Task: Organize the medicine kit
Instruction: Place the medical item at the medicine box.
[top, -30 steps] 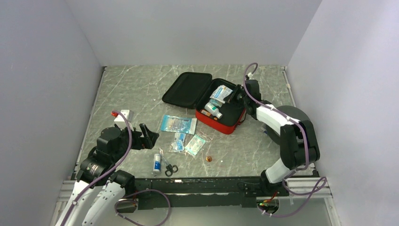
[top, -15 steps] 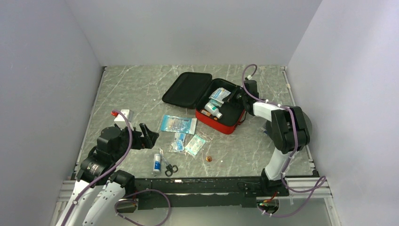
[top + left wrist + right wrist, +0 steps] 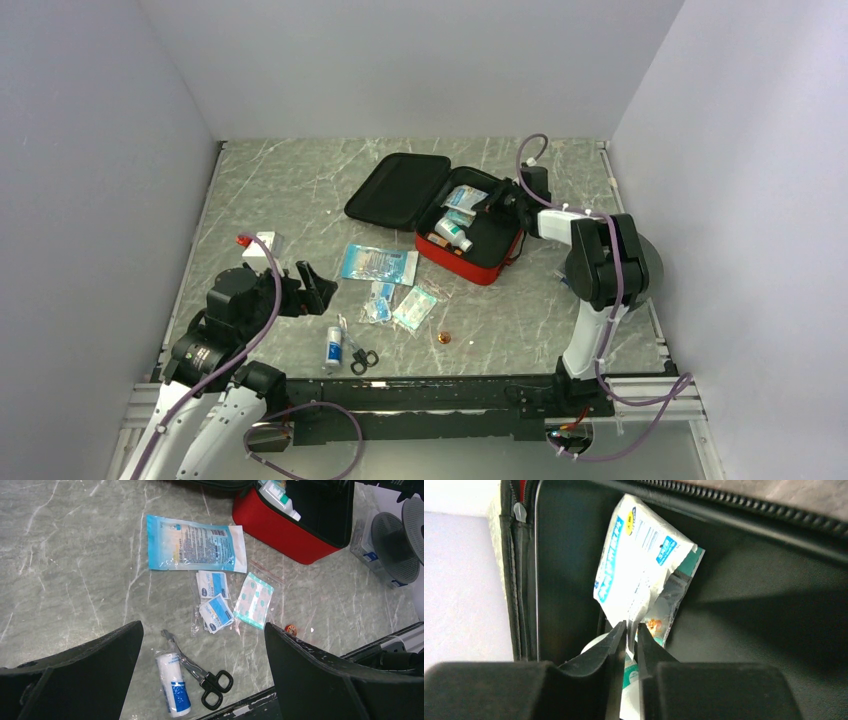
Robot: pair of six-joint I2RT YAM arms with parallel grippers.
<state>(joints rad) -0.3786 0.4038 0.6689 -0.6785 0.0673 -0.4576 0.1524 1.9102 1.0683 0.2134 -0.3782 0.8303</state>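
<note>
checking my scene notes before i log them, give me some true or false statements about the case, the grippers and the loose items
1. The red soft zip case lies open. True.
2. The black-handled scissors are inside the case. False: they lie on the grey marbled table, beside the white gauze roll.
3. The left gripper is open and holds nothing. True.
4. The right gripper is letting go of a white and blue packet inside the case. True.
5. The light-blue flat pouch is packed in the case. False: it lies on the table outside the case.
</note>
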